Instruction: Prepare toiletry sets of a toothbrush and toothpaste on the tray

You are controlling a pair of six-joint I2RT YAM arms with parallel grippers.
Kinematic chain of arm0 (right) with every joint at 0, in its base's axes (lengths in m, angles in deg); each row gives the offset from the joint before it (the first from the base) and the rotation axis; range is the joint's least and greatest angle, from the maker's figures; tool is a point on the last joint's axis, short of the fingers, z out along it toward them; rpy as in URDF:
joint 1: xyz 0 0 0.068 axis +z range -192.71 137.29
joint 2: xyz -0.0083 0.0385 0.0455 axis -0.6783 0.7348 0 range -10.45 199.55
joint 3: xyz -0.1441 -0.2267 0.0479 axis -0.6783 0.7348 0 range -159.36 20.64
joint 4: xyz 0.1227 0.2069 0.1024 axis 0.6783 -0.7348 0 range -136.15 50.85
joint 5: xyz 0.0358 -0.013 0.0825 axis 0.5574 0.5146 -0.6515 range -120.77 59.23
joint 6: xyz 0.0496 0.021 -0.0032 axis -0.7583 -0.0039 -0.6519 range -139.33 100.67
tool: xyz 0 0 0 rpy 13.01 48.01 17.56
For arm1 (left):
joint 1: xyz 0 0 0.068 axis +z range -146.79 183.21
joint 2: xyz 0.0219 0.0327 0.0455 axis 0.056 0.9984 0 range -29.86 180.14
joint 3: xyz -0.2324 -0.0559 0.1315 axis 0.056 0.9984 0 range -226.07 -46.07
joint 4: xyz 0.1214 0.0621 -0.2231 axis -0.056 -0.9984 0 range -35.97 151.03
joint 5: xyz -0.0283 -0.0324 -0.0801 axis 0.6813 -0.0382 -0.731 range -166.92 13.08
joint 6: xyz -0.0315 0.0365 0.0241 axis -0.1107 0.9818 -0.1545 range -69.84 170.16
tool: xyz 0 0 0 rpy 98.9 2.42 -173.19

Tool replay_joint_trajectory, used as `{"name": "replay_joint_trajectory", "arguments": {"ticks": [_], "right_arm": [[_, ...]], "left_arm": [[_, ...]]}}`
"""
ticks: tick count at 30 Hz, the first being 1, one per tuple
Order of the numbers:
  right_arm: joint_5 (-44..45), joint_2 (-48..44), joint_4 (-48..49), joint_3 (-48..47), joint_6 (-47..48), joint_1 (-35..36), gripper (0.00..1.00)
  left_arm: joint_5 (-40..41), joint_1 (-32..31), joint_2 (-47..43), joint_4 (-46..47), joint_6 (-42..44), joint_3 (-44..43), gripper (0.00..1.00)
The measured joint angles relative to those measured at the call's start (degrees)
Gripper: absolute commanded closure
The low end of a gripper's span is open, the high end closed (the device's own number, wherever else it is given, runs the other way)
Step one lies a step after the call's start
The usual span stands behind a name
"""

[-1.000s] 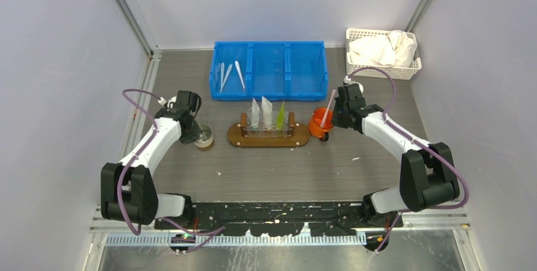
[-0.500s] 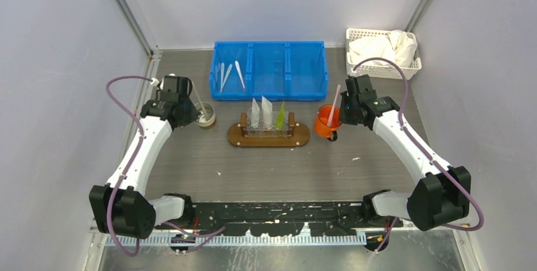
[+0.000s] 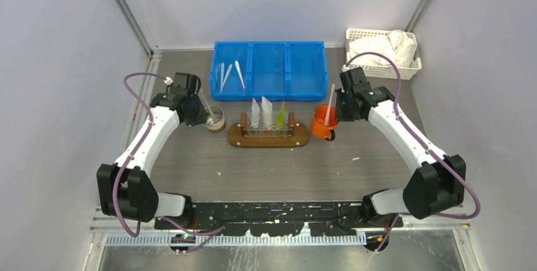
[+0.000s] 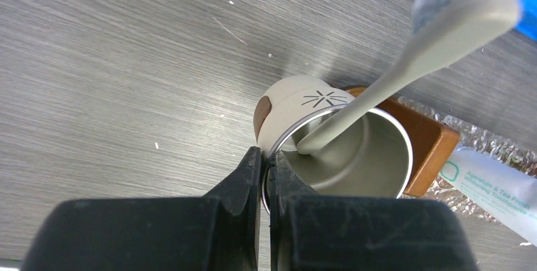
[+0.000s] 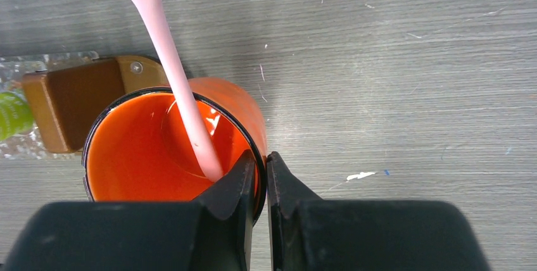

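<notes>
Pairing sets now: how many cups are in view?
2: beige cup left of the tray, rim pinched by left gripper; orange cup right of it, pinched by right gripper.

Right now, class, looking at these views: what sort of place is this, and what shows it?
Probably a robot lab test cell: two white-and-black robot arms bolted to a grey table, plain enclosing panels, and staged props such as a blue three-compartment plastic bin and a dark-brown oval wooden tray.

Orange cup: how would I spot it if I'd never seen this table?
Find the big blue bin at the back, then the brown tray in front of it. The orange cup is just off the tray's right end. It holds a pink toothbrush.
</notes>
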Motion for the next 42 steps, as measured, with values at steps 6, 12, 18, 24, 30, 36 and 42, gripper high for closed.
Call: {"name": "replay_joint_trajectory", "arguments": {"ticks": [6,12,18,24,30,36,42], "right_arm": [[0.5,5.8,1.4,-0.4,0.0,2.0,0.99],[1.2,9.9,3.0,-3.1,-0.1,3.2,0.99],[1.9,13.2,4.1,-7.5,-0.5,4.5,0.99],[3.3,17.6,4.9,-9.1,-0.7,8.8,0.99],[5.6,17.8,5.5,-7.6,-1.5,11.5,0.99],[6.9,16.1,6.4,-5.6,-2.8,12.3,0.99],[8.1,14.3,4.9,-4.4,-3.1,13.0,0.99]], "left_arm": [[0.0,-3.7,4.0,1.5,0.0,-0.8,0.99],[0.4,-6.1,8.4,3.1,-0.2,-3.1,0.99],[1.2,-7.7,9.8,3.4,-0.4,-3.7,0.99],[1.3,-8.3,10.0,3.5,-0.5,-3.7,0.99],[2.1,-8.7,10.0,3.5,-0.4,-3.7,0.99],[3.3,-9.6,9.9,3.5,-0.4,-3.7,0.99],[3.6,-10.8,9.6,3.4,-0.5,-3.5,0.99]]}}
